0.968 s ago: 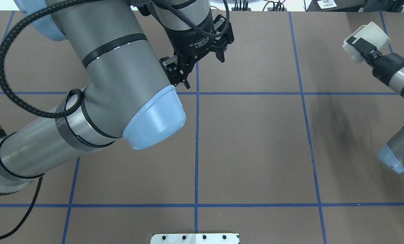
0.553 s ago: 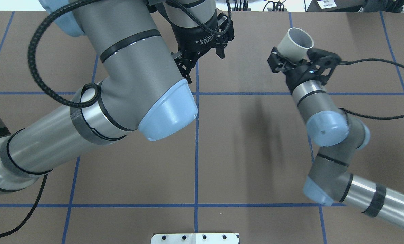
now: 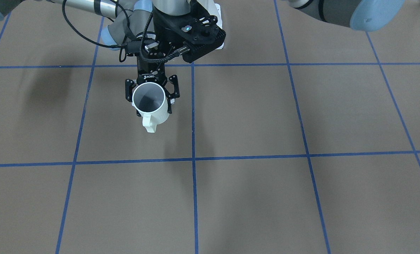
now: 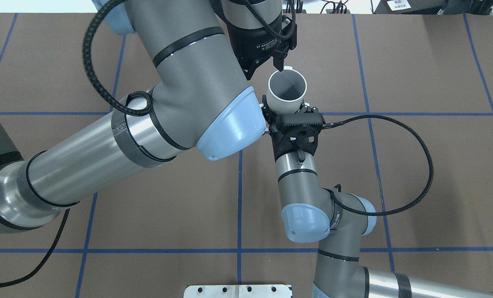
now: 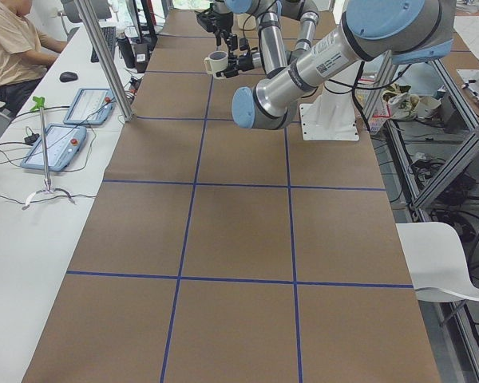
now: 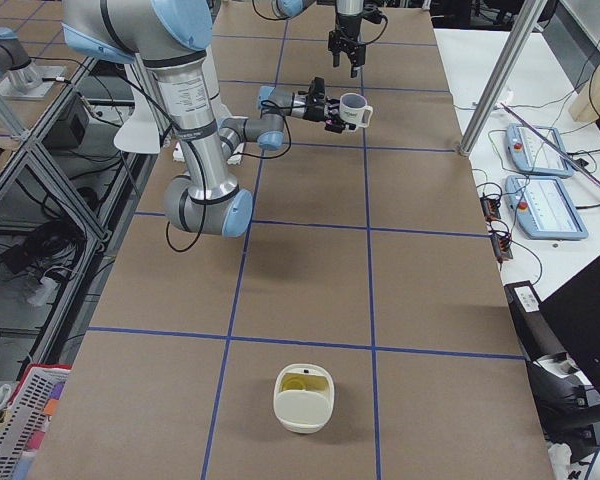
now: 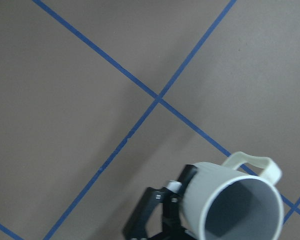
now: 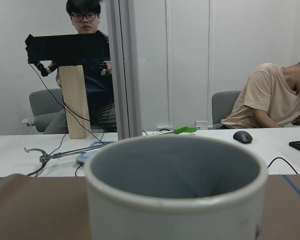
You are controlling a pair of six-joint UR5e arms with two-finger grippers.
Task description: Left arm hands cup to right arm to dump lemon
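My right gripper (image 4: 288, 108) is shut on the white cup (image 4: 287, 87), holding its lower body above the table's middle far part. The cup (image 3: 150, 105) tilts mouth-up with its handle pointing away from the robot, and its grey inside looks empty. My left gripper (image 4: 265, 66) hangs open just behind the cup's rim, apart from it. The left wrist view looks down on the cup (image 7: 235, 200) and the right gripper's fingers (image 7: 155, 210). A yellowish piece, the lemon (image 6: 301, 383), lies in a white container (image 6: 302, 410) at the table's right end.
Brown table (image 4: 416, 165) with blue tape lines. A white mounting plate (image 4: 238, 291) sits at the near edge. Beyond the far edge stand a metal pole (image 8: 125, 70) and a white desk with one person seated (image 8: 275, 100) and one standing. The right arm's cable (image 4: 412, 136) loops over the table.
The right arm swung in from the right edge to the middle, turning the cup from tipped over to mouth-up. The left arm shifted right, its open gripper now close behind the cup.
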